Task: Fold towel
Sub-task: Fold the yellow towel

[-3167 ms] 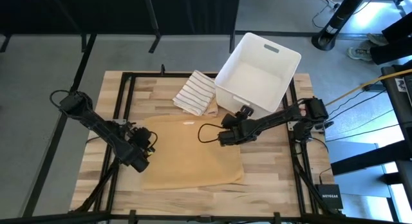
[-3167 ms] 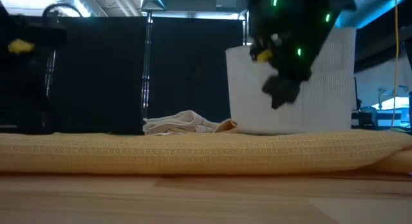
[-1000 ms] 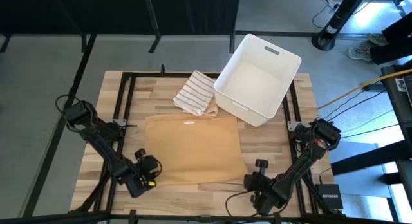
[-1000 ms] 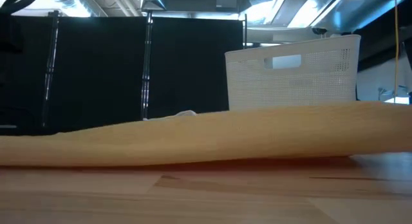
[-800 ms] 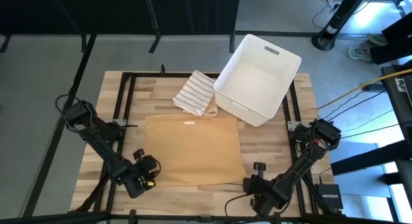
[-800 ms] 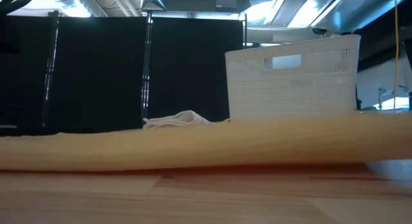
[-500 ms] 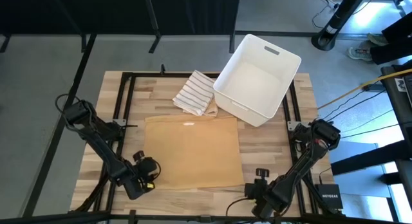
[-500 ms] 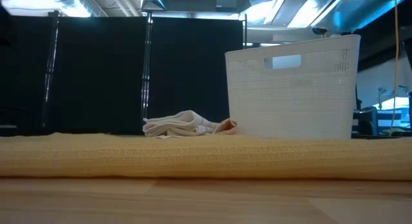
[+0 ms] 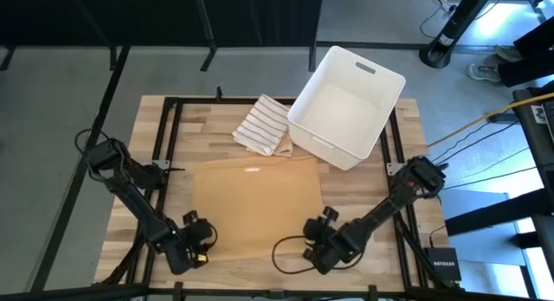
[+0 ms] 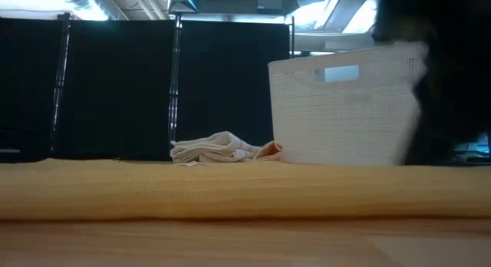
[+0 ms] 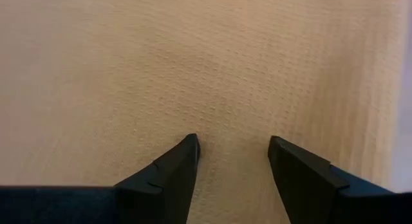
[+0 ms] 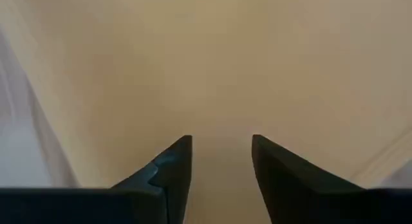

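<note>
A tan towel point(image 9: 255, 206) lies spread flat on the wooden table, and its near edge point(image 10: 230, 192) runs across the low view. My left gripper point(image 9: 204, 240) stands open over the towel's near left corner, the cloth filling its wrist view point(image 11: 233, 145). My right gripper point(image 9: 312, 241) stands open over the towel's near right corner point(image 12: 222, 143). In the low view the right arm point(image 10: 453, 75) is a dark blur at the right. My left gripper slants down at the towel's near left part point(image 11: 232, 108) with its fingers apart; I cannot tell whether the tips touch the cloth. My right gripper slants down at the towel's near right part point(image 12: 219, 89) with its fingers apart; whether it touches cannot be told either.
A white basket point(image 9: 346, 100) stands at the far right of the table. Next to it, a folded striped cloth point(image 9: 262, 125) lies by the towel's far edge. Bare wood point(image 9: 363, 197) shows to the right of the towel.
My right gripper has moved from beyond the towel's near right corner toward the table's left, over that corner. The towel's near right part, raised a second ago, has dropped and now lies flat; its far part has stayed put.
</note>
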You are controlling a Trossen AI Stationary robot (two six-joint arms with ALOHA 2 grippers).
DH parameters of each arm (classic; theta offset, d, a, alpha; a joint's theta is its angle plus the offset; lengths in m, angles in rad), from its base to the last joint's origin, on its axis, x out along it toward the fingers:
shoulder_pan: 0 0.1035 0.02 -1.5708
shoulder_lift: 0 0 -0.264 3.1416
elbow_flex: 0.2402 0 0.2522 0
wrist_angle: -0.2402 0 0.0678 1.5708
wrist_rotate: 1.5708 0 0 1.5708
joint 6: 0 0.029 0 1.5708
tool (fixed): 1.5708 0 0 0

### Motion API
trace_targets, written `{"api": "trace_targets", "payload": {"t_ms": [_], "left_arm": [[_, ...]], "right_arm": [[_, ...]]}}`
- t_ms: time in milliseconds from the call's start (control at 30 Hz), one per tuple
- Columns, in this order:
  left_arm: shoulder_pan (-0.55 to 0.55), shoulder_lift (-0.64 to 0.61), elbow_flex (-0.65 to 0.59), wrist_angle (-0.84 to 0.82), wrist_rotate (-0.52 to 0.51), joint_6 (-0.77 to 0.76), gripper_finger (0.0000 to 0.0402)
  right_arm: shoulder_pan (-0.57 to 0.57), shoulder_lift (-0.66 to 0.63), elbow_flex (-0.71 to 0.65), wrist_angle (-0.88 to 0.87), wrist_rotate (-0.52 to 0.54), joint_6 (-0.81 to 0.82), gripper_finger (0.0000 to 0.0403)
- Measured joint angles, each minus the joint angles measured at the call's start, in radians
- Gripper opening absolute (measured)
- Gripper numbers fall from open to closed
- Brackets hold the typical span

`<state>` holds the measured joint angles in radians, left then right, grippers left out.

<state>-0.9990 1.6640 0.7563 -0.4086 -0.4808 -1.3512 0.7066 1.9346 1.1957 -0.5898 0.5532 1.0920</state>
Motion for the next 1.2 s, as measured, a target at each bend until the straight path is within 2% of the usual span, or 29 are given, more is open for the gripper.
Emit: {"api": "trace_targets", "payload": {"t_ms": [67,133,267,367,467,600,667,733,800,900,967,1033,1200], "left_arm": [[-0.014,-0.009,0.000,0.047,0.024,0.007,0.0186],[-0.025,-0.016,-0.002,0.089,0.040,0.016,0.0186],[-0.056,-0.017,-0.003,0.182,0.081,-0.022,0.0186],[-0.077,-0.017,-0.005,0.247,0.090,-0.021,0.0186],[-0.077,-0.046,0.019,0.241,0.083,0.050,0.0186],[-0.041,-0.131,0.090,0.121,-0.027,0.161,0.0186],[-0.014,-0.185,0.133,0.005,-0.102,0.221,0.0186],[0.024,-0.234,0.174,-0.129,-0.177,0.238,0.0186],[0.080,-0.275,0.184,-0.274,-0.197,0.226,0.0186],[0.190,-0.316,0.182,-0.510,-0.115,0.178,0.0186],[0.268,-0.322,0.177,-0.633,-0.046,0.164,0.0186],[0.340,-0.320,0.152,-0.667,0.032,0.205,0.0186],[0.514,-0.320,0.036,-0.610,0.185,0.331,0.0186]], "right_arm": [[0.000,0.017,-0.013,0.016,-0.134,0.001,0.0158],[0.018,0.021,-0.013,0.035,-0.201,-0.001,0.0153],[0.083,0.024,-0.011,0.187,-0.302,-0.017,0.0144],[0.127,0.028,-0.012,0.282,-0.329,-0.018,0.0143],[0.141,0.014,0.008,0.249,-0.331,-0.022,0.0143],[0.127,-0.056,0.071,0.147,-0.281,-0.076,0.0143],[0.123,-0.094,0.094,0.064,-0.180,-0.109,0.0143],[0.111,-0.126,0.097,0.011,-0.036,-0.134,0.0143],[0.083,-0.147,0.098,-0.041,0.045,-0.155,0.0143],[0.017,-0.145,0.095,-0.085,0.091,-0.156,0.0143],[-0.028,-0.133,0.078,-0.054,0.107,-0.158,0.0143],[-0.060,-0.117,0.056,-0.030,0.106,-0.162,0.0143],[-0.102,-0.087,-0.003,0.033,0.108,-0.167,0.0143]]}}
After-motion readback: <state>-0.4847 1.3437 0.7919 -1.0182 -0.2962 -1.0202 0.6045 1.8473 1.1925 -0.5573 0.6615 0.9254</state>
